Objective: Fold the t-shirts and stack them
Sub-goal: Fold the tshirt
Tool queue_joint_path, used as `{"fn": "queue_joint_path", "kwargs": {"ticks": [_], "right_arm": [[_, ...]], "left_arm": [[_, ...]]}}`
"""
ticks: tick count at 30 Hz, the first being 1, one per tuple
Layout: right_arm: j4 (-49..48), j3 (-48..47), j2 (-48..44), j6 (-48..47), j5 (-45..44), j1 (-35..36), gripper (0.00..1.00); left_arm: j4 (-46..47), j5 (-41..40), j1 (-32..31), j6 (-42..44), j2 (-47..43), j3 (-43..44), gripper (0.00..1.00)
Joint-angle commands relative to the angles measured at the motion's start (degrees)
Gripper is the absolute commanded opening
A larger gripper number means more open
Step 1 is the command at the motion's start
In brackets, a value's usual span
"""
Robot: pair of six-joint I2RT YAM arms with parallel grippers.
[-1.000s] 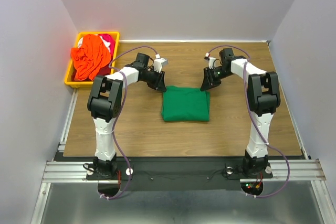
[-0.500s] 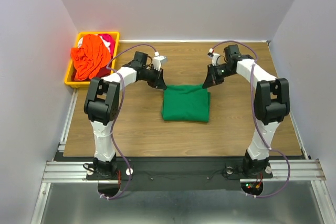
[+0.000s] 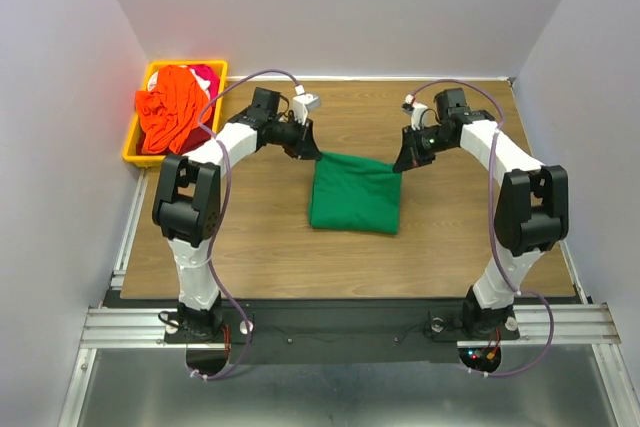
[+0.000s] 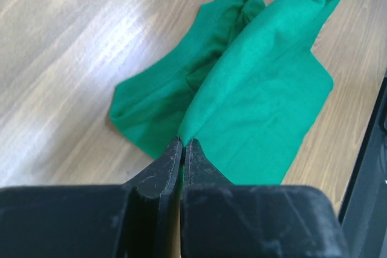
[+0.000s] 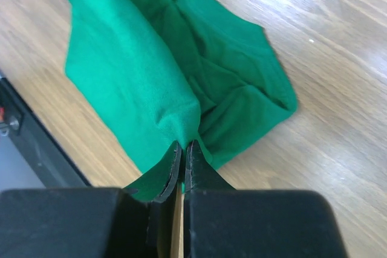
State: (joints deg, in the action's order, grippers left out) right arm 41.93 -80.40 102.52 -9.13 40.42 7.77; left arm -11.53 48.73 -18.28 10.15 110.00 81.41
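A folded dark green t-shirt [image 3: 353, 195] lies mid-table, its far edge lifted off the wood. My left gripper [image 3: 312, 154] is shut on the far left corner of that edge; the wrist view shows the green t-shirt [image 4: 254, 101] pinched at my left gripper's [image 4: 183, 143] tips. My right gripper [image 3: 401, 166] is shut on the far right corner, and in its wrist view the green t-shirt [image 5: 139, 83] bunches at my right gripper's [image 5: 183, 144] tips. A crumpled orange t-shirt [image 3: 172, 113] fills the bin, with a bit of red-pink t-shirt [image 3: 207, 75] behind it.
A yellow-orange plastic bin [image 3: 143, 156] stands at the table's far left corner. The wooden table [image 3: 260, 247] is walled by grey panels on three sides. A metal rail [image 3: 330, 322] runs along the near edge by the arm bases.
Both grippers have shut on the far corners of the green t-shirt and risen, lifting its far edge off the table and stretching it between them.
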Motion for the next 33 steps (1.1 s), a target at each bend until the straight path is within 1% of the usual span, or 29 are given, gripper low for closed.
{"fn": "queue_joint_path", "kwargs": {"ticks": [1, 7, 13, 16, 21, 22, 23, 24, 25, 27, 28, 29, 30, 31, 32, 33], "right_arm": [[-0.62, -1.24, 2.50, -2.12, -2.54, -1.96, 0.01], [-2.64, -1.86, 6.11, -2.83, -5.00, -3.02, 0.01], [-6.86, -3.97, 12.87, -2.04, -9.66, -3.02, 0.01], [-8.00, -6.78, 16.74, -1.42, -11.15, -3.02, 0.01], [-8.53, -10.65, 18.51, -0.20, -11.95, -3.02, 0.01], [-8.45, -11.26, 17.98, 0.07, -11.86, -3.02, 0.02], [-8.45, -11.36, 17.46, 0.33, -11.69, -3.02, 0.06], [-8.36, -11.44, 16.67, 0.86, -11.77, -3.02, 0.12], [-8.36, -11.44, 14.57, 1.04, -12.29, -3.11, 0.26], [-8.45, -11.79, 12.19, 1.21, -13.87, -3.11, 0.42], [-8.36, -12.41, 11.31, 1.39, -14.40, -3.11, 0.46], [-8.36, -12.85, 9.99, 1.91, -14.76, -3.11, 0.57], [-8.45, -13.37, 7.80, 2.70, -14.85, -3.20, 0.60], [-8.53, -13.55, 6.83, 3.49, -12.06, -3.20, 0.60], [-8.62, -13.82, 6.38, 4.63, -10.30, -3.11, 0.61], [-8.53, -13.90, 6.03, 6.21, -8.02, -3.11, 0.60]], "left_arm": [[-0.68, 0.32, -0.44, 0.83, 3.46, 5.15, 0.00], [-1.65, -1.44, -0.52, 1.36, 9.69, 9.38, 0.00], [-1.57, -5.31, -0.44, 0.31, 14.80, 12.02, 0.00], [-1.30, -6.36, -0.44, 0.04, 16.04, 12.90, 0.00], [-0.16, -8.74, 0.61, -1.27, 15.87, 13.51, 0.00], [0.36, -8.83, 0.88, -2.06, 15.43, 13.86, 0.05], [0.37, -8.91, 1.32, -2.33, 15.16, 14.22, 0.09], [0.37, -8.65, 1.76, -2.59, 14.64, 14.48, 0.16], [0.28, -7.78, 2.63, -3.03, 13.15, 14.83, 0.30], [0.37, -6.21, 3.43, -3.21, 10.78, 13.53, 0.38], [0.54, -5.32, 3.69, -3.30, 9.29, 12.65, 0.40], [0.98, -4.36, 3.61, -3.04, 5.88, 11.42, 0.45], [1.68, -2.52, 3.61, -2.95, 4.02, 10.01, 0.51], [4.82, -1.19, 3.52, -4.34, 2.00, 6.08, 0.53], [6.94, -0.22, 3.52, -5.66, -1.50, 4.04, 0.56], [9.13, 2.31, 3.43, -7.15, -2.84, 2.11, 0.58]]}}
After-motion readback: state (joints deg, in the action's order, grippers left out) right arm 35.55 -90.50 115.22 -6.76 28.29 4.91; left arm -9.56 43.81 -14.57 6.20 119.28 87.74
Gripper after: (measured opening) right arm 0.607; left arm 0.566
